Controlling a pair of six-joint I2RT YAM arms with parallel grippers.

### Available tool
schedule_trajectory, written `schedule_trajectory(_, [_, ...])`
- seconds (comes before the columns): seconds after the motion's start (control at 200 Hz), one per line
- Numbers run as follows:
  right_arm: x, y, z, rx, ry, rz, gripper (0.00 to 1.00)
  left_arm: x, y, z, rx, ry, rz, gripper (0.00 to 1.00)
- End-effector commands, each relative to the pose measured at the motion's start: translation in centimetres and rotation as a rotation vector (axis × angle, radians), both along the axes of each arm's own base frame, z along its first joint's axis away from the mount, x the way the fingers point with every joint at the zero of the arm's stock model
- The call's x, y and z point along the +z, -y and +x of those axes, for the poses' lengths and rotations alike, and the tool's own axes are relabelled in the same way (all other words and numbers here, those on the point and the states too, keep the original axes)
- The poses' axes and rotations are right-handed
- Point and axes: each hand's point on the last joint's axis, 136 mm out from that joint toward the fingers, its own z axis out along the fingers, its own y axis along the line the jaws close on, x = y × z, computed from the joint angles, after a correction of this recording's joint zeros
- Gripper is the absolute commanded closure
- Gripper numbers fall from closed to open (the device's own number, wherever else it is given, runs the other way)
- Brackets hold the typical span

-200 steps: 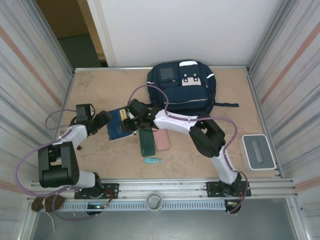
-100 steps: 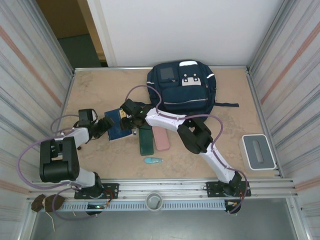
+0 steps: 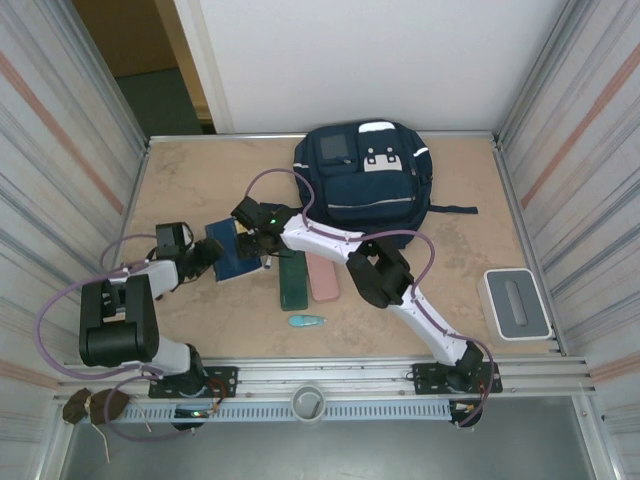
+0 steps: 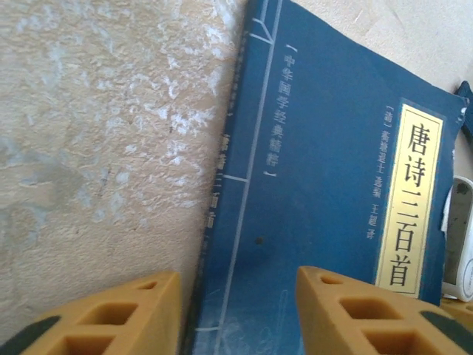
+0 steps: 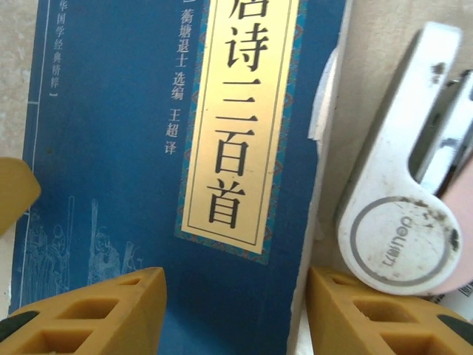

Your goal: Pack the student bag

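Two robot arms meet over a blue book (image 4: 318, 185) lying flat on the worktop (image 3: 200, 180), in what looks like the pick-up stage of packing the student bag (image 3: 365, 175), which sits apart at the far edge with no opening visible from above. The left tool (image 4: 235, 285) stands part open astride the book's spine edge. The right tool (image 5: 233, 285), likewise part open, hovers over the cover, with one finger just past the book's far edge beside a white gadget marked deli (image 5: 399, 222). Neither has hold of anything. A green case (image 3: 293, 283) and a pink case (image 3: 322, 278) wait nearby. The next move likely calls for lifting one edge of the flat book enough to pinch it
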Motion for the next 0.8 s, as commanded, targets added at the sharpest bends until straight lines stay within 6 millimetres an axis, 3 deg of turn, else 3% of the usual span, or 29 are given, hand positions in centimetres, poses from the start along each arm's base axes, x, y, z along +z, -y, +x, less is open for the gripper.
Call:
schedule_trajectory(0.0, [-2.5,-0.1,-1.3,-0.014,-0.088,-0.016,0.51,-1.3,2.5,-1.3,-0.053,-0.035,-0.073,0.59])
schedule_trajectory(0.155, [-0.6,-1.4,-0.8,-0.022,-0.089,0.066,0.67,-1.7,2.9,-1.5,-0.039,-0.035,-0.088,0.63])
schedule_trajectory(0.411, [4.5,-1.8,-0.4,0.000,-0.059,0.214,1.00,0.1,1.7,-1.1,-0.002,0.014,-0.077,0.64])
schedule_trajectory(0.521, [7.4,-1.9,-0.8,0.043,-0.065,0.302,1.00,1.2,0.9,-1.2,0.030,0.050,-0.088,0.61])
schedule_trajectory(0.671, [11.5,-1.2,-1.0,0.047,-0.051,0.419,1.00,3.1,0.2,-1.5,0.063,0.110,-0.134,0.49])
schedule_trajectory(0.686, [10.8,-0.8,-1.2,0.041,-0.067,0.413,1.00,3.4,0.2,-1.5,0.063,0.118,-0.141,0.48])
schedule_trajectory(0.797, [12.7,0.3,-0.7,0.014,-0.095,0.519,1.00,5.2,0.9,-1.4,0.047,0.170,-0.203,0.36])
